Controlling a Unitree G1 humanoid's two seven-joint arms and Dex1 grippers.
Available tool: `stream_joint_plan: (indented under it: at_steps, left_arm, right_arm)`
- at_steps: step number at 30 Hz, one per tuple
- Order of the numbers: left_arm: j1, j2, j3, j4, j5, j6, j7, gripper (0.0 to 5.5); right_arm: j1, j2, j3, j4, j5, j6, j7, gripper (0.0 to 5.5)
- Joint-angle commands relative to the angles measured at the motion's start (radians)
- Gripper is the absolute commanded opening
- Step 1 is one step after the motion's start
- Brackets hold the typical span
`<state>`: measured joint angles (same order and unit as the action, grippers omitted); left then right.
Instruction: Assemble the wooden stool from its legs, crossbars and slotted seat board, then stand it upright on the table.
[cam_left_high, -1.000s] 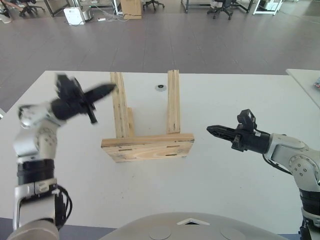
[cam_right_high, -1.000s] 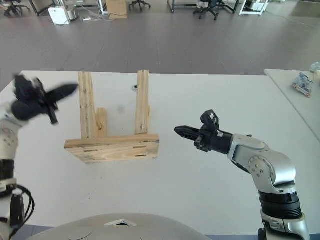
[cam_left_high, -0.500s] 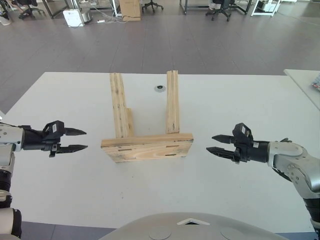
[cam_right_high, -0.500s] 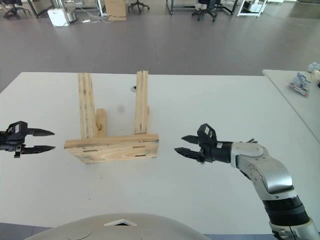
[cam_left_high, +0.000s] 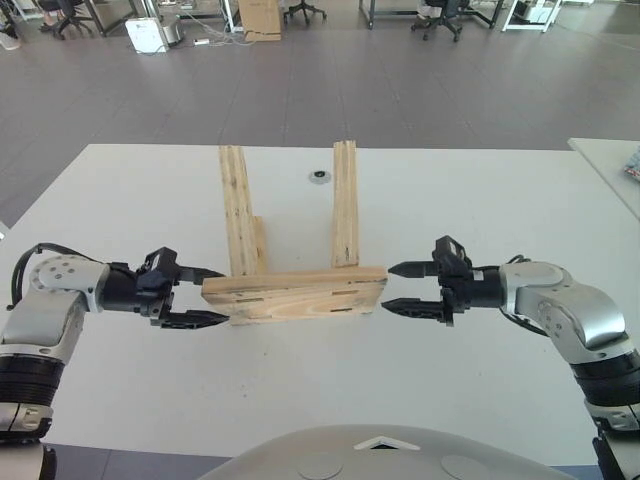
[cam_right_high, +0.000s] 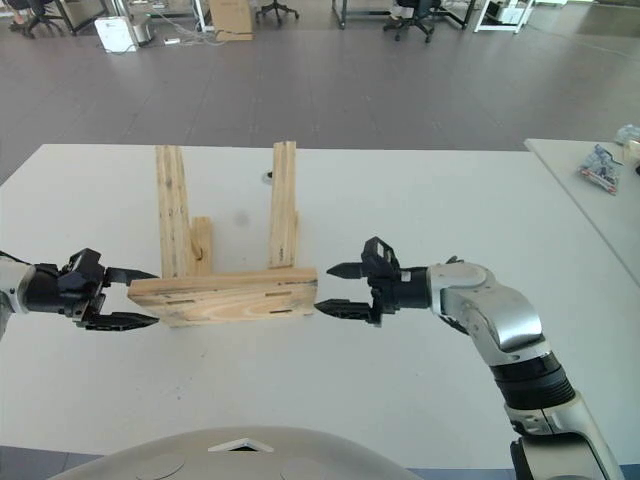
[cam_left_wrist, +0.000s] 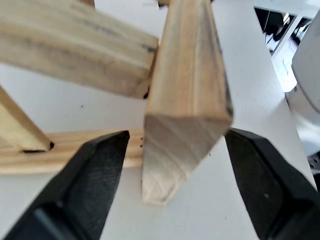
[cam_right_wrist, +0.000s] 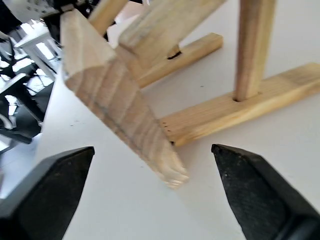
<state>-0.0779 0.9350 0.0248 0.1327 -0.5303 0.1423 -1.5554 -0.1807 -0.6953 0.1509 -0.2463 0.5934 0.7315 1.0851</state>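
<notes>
The wooden stool lies on its side on the white table (cam_left_high: 480, 210). Its seat board (cam_left_high: 295, 295) stands on edge nearest me, and two legs (cam_left_high: 238, 205) (cam_left_high: 346, 200) point away. My left gripper (cam_left_high: 224, 295) is open, its fingers straddling the board's left end with gaps on both sides; the left wrist view has that end (cam_left_wrist: 185, 120) between them. My right gripper (cam_left_high: 386, 287) is open at the board's right end (cam_right_wrist: 115, 100), one finger above and one below.
A small dark round object (cam_left_high: 320, 177) lies on the table between the legs. A second table with a small packet (cam_right_high: 603, 163) stands at the far right. Bare tabletop lies on both sides of the stool and in front of it.
My left arm came down from a raised pose beside the far leg to the board's left end. My right gripper opened and moved left to the board's right end. The stool stayed put.
</notes>
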Motion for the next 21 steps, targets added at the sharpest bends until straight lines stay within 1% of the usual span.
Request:
stream_joint_plan:
  at_steps: [1,3,5,8,12,13,15,17,20,21]
  left_arm:
    - [0.002,-0.048,-0.002,-0.003,0.011,0.010,0.030,3.12]
    - [0.007,-0.063,-0.010,0.008,0.022,0.006,0.030,2.66]
    - [0.017,-0.072,-0.013,0.015,0.030,0.001,0.024,2.38]
    - [0.034,-0.083,-0.013,0.018,0.034,-0.005,0.022,1.76]
    - [0.038,-0.101,-0.007,0.026,0.030,-0.015,0.030,1.72]
    - [0.035,-0.108,-0.004,0.028,0.026,-0.013,0.033,1.71]
    - [0.015,-0.131,0.001,0.026,0.014,-0.004,0.043,1.71]
    - [-0.031,-0.164,0.002,-0.020,-0.026,0.050,0.063,1.70]
    - [-0.157,-0.205,0.011,-0.134,-0.164,0.250,0.107,1.69]
    - [-0.237,-0.212,0.029,-0.162,-0.249,0.365,0.132,1.69]
  right_arm:
    - [-0.059,0.021,0.059,0.019,-0.014,0.004,0.032,4.44]
    - [-0.072,0.051,0.081,0.049,-0.028,-0.009,0.024,3.99]
    - [-0.077,0.071,0.096,0.070,-0.043,-0.021,0.020,3.66]
    - [-0.079,0.088,0.106,0.095,-0.062,-0.039,0.023,2.97]
    - [-0.072,0.099,0.120,0.096,-0.075,-0.050,0.031,2.13]
    - [-0.069,0.101,0.121,0.090,-0.072,-0.048,0.035,2.01]
    - [-0.064,0.103,0.124,0.064,-0.057,-0.035,0.043,2.00]
    - [-0.065,0.105,0.102,0.006,0.004,0.020,0.045,1.98]
    - [-0.089,0.090,0.007,-0.096,0.149,0.161,0.038,1.94]
    - [-0.119,0.077,-0.047,-0.125,0.221,0.224,0.032,1.93]
